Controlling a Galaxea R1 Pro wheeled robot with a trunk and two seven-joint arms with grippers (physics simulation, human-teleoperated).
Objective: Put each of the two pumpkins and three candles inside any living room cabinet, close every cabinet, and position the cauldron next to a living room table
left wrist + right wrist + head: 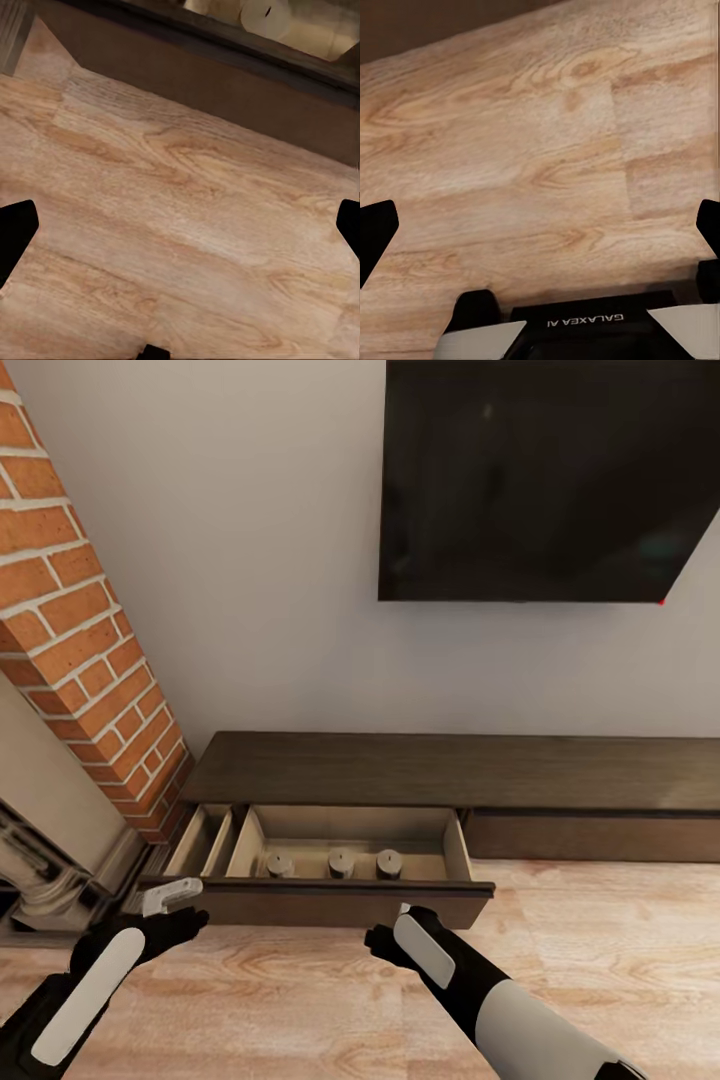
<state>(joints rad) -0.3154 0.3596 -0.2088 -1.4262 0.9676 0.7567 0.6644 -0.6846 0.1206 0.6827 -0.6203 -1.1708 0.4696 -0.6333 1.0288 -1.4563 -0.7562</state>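
While both arms are hanging empty before the open drawer, three candles are sitting inside.

The left gripper (172,895) and right gripper (385,940), fingers spread wide (nothing between them), are hovering just short of the drawer front (330,905). Beyond it the candles (341,863) are lining the near wall of the cabinet (450,770); shoving crookedly risks jamming against the brick column (90,660), though floor rightward is lying free.

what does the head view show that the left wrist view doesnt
Head view alone: the cabinet with its drawer pulled open, all three candles in a row inside, the TV, the brick column, and both hands, left hand and right hand.

Left wrist view alone: a close look at the floor planks below the left hand.

Shared: the wood floor, the dark drawer front, and one pale candle top.
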